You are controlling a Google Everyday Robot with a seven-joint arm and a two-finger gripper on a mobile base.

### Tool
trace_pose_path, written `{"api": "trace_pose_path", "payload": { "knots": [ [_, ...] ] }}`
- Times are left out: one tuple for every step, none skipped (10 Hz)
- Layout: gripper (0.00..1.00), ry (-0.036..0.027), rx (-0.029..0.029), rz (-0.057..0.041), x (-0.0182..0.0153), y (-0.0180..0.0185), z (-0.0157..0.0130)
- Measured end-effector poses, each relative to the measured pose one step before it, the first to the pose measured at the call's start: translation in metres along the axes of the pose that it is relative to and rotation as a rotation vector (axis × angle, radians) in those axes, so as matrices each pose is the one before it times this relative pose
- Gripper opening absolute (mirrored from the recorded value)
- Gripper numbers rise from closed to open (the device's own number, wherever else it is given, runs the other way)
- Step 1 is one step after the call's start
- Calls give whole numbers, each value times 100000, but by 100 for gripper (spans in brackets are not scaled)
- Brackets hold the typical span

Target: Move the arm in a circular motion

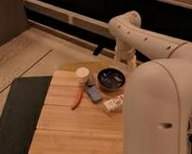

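Note:
The arm (158, 96) is a large cream-white robot arm of rounded segments with small dark holes. It fills the right side of the camera view. Its upper link runs left to a bulbous joint (125, 22), then drops down behind the table's back edge. The gripper (127, 58) hangs at that end, just beyond the dark bowl (111, 78), with nothing visibly held.
A wooden tabletop (75, 135) carries a white cup (82, 74), a red chili (78, 98), a blue item (94, 94) and a white packet (113, 104). A dark mat (16, 110) lies to the left. A dark wall with a rail (69, 16) runs behind.

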State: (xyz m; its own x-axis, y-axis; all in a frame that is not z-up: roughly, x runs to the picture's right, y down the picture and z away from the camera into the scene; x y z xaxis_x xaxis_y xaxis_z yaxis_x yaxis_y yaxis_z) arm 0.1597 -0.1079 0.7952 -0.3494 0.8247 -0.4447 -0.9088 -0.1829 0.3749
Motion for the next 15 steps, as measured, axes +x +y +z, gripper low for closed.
{"api": "trace_pose_path", "payload": {
  "knots": [
    [65, 115, -245, -2784, -674, 1108, 325],
    [65, -180, -884, -5316, -1204, 2381, 407],
    [65, 82, -692, -4450, -693, 1969, 333],
    [65, -138, -973, -5547, -446, 2438, 163],
    [65, -13, -1229, -6992, -108, 2971, -24],
    [65, 568, -992, -7160, 265, 2941, -35],
    [65, 1124, -772, -7824, 652, 2988, -134],
    [65, 991, -501, -5001, 647, 1896, -128],
    [65, 1630, -701, -7161, 1367, 2644, -308],
    [65, 998, -866, -5324, 1392, 2034, -323],
    [65, 631, -1338, -4902, 1920, 1909, -440],
    [65, 315, -1599, -2066, 2144, 1293, -487],
    [65, -98, -2150, -374, 2228, 1019, -413],
    [65, -309, -1842, 328, 1551, 610, -326],
    [65, -107, -2819, 1395, 1702, 432, -309]
  ]
}}
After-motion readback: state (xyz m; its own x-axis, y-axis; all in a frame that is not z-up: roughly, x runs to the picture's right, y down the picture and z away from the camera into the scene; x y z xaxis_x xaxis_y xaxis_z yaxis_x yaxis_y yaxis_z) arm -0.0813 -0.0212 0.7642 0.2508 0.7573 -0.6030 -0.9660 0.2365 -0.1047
